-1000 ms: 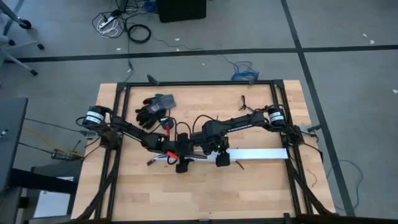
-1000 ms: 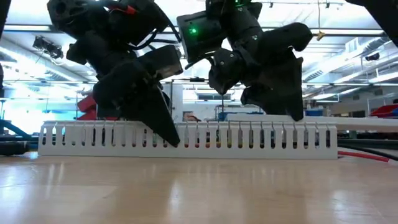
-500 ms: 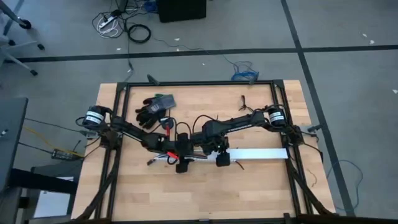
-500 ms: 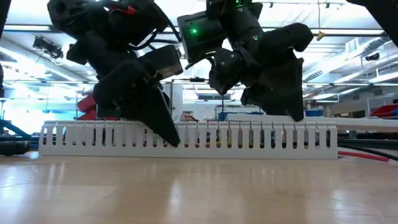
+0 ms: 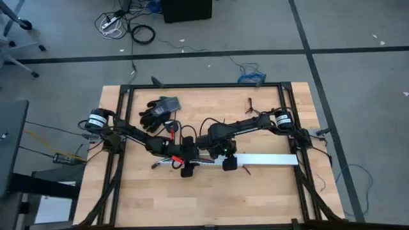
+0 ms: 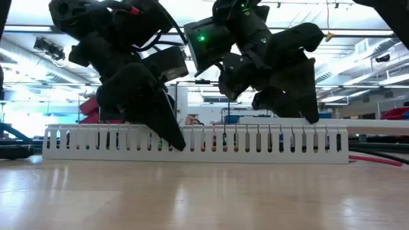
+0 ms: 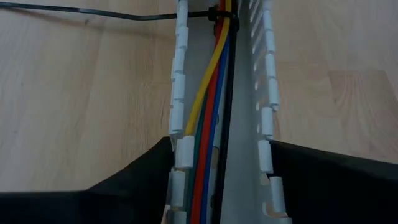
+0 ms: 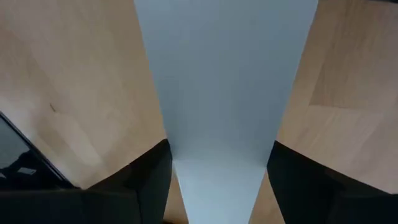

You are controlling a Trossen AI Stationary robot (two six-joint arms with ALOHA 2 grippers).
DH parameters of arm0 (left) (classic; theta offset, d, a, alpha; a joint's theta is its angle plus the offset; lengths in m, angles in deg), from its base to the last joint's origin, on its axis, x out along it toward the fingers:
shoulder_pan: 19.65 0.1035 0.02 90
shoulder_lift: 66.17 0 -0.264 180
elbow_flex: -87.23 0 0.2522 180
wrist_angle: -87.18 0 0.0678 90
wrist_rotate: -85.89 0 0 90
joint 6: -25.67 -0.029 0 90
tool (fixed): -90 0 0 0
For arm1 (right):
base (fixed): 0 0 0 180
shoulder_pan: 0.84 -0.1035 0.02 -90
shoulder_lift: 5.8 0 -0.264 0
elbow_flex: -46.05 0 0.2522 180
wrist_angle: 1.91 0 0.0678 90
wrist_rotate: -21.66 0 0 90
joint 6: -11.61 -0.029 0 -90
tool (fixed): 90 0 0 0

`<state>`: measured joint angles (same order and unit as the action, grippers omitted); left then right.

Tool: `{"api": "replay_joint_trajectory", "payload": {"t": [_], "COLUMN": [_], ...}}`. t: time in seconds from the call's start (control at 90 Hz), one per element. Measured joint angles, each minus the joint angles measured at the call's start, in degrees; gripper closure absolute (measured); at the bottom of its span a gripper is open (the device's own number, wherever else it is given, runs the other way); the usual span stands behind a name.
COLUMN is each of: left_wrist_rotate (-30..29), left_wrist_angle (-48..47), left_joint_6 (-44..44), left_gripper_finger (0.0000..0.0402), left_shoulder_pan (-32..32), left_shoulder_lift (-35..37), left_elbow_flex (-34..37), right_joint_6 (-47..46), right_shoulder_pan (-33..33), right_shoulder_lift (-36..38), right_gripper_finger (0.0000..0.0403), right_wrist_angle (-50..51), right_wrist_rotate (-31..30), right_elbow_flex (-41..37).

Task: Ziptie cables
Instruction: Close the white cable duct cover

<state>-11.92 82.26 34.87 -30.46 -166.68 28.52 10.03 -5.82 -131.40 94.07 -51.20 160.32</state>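
Cables [image 7: 211, 112] lie in a bunch along the floor of the channel [image 7: 180, 93]: yellow, red, blue, green and black strands side by side, seen best from the left wrist. Farther along, the ziptie [image 7: 93, 12] is looped round the bunch, and its thin black tail trails out through the slotted wall onto the table [image 5: 255, 191]

The left gripper [image 5: 186, 167] stands over the cabled end of the channel with a finger against each wall, so it looks clamped on the channel. The right gripper [image 5: 230, 163] sits just beside it, over the plain white stretch, and is clamped on the channel in the same way

The change over the last second is small. From above, the right gripper has slid a little towards the right side of the table. In the low view the whole channel has shifted the same way by a slot or so, while the left gripper's tip shows at the same spot. I judge that the right arm is drawing the channel along, or settling it, and that the left gripper's hold is loose enough to let it slip

For the task this means little progress: the strap is already round the wires, but its long tail is untrimmed and neither gripper holds it. Whether the loop is pulled tight is too small to tell. The likely next need is a grip on that tail to cinch it
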Motion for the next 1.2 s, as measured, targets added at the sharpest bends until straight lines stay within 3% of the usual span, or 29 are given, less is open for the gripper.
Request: {"api": "replay_joint_trajectory", "payload": {"t": [1.2], "left_wrist_rotate": [-0.1], "left_wrist_angle": [-0.5], "left_joint_6": [1.8], "left_gripper_finger": [0.0174], "left_shoulder_pan": [0.0], "left_shoulder_lift": [0.0], "left_elbow_flex": [0.1], "right_joint_6": [-4.2], "right_shoulder_pan": [-1.1], "right_shoulder_lift": [0.1], "right_gripper_finger": [0.0169], "right_wrist_angle": [-1.7], "right_wrist_rotate": [-1.5], "right_elbow_flex": [2.2]}}
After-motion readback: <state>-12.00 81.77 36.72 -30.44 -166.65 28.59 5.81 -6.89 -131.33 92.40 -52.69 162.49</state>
